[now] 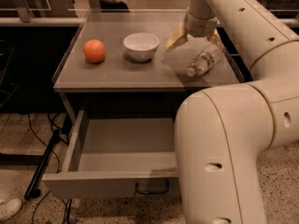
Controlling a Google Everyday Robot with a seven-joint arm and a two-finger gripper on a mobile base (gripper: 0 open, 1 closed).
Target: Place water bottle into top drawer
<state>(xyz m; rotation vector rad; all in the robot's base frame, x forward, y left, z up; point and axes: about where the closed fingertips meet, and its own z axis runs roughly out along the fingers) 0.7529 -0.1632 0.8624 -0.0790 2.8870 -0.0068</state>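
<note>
Camera view: the gripper is held spread just above the lying water bottle. Grasping seems pending, so lowering and closing are needed before the open top drawer.

Cream arm, tan end effector above table

— Where is the gripper hanging?
— It is hovering over the table's right rear, fingers spread apart, close over the water bottle, which is lying on its side
— And the top drawer?
— It is standing pulled out below
</note>
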